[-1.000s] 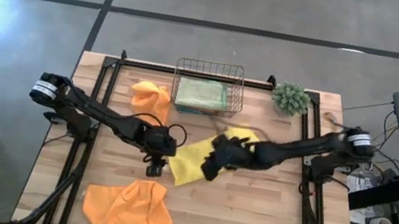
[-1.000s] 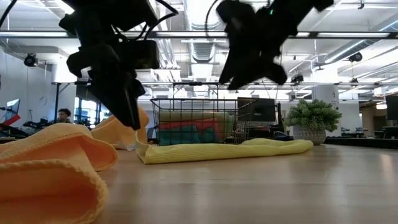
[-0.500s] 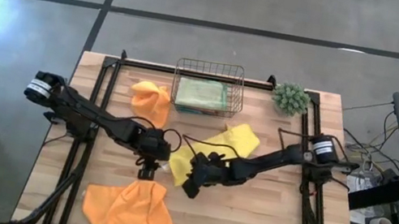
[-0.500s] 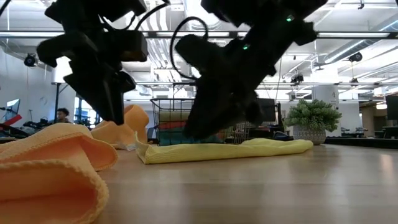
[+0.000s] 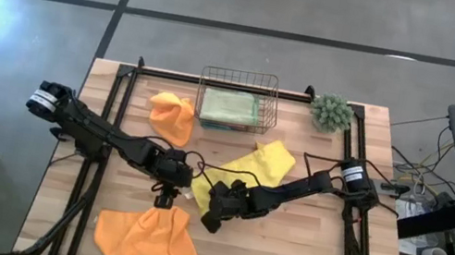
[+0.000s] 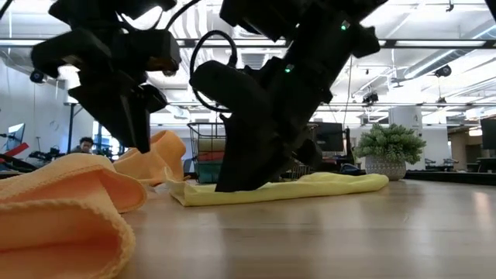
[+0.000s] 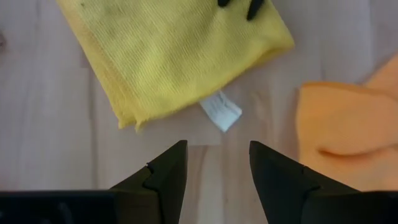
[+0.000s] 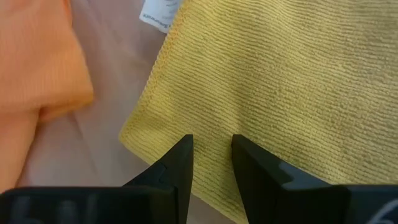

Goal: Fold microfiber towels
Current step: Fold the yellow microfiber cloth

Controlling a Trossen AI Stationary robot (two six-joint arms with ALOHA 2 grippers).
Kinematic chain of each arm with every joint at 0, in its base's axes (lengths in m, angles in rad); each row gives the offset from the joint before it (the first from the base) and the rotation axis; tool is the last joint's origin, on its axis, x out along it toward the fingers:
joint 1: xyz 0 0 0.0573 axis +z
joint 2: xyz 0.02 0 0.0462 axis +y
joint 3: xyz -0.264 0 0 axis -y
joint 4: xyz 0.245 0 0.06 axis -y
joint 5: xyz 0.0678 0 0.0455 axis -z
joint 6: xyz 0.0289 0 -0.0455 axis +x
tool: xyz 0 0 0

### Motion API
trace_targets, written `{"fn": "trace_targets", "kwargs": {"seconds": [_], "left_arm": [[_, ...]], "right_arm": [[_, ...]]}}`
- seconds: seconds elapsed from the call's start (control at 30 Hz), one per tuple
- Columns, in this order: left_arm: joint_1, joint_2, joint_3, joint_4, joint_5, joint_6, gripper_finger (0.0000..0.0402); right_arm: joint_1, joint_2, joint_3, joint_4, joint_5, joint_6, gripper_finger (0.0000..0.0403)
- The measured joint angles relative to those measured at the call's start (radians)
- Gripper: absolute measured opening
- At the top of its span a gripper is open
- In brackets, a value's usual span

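Lying flat on the table, the yellow towel (image 5: 248, 171) shows a white tag (image 7: 221, 111).

Both arms stretched inward, meeting near table centre. Left gripper (image 5: 165, 199) pointing down, fingers (image 7: 168, 171) parted with nothing between. Right gripper (image 5: 209, 221) angled low, fingers (image 8: 177, 167) slightly apart.

Yellow towel (image 5: 248, 171) flat mid-table, orange towels (image 5: 148, 236) crumpled — others basketed
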Motion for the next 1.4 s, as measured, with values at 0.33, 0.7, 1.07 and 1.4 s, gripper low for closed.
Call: {"fn": "trace_targets", "kwargs": {"seconds": [0.33, 0.7, 1.07, 1.4], "left_arm": [[-0.093, -0.001, 0.001, 0.049, 0.000, -0.004, 0.0157], [-0.137, 0.010, 0.013, 0.295, 0.000, 0.013, 0.0157], [-0.158, 0.180, 0.160, 0.330, -0.026, 0.220, 0.0157], [-0.184, 0.302, 0.268, 0.165, -0.151, 0.408, 0.0157]], "right_arm": [[0.107, -0.051, 0.007, -0.184, -0.039, -0.010, 0.0105], [0.271, -0.149, 0.006, -0.315, -0.033, 0.032, 0.0105], [0.441, -0.275, 0.006, -0.384, 0.125, 0.181, 0.0105], [0.523, -0.227, 0.006, -0.388, 0.217, 0.289, 0.0105]]}}
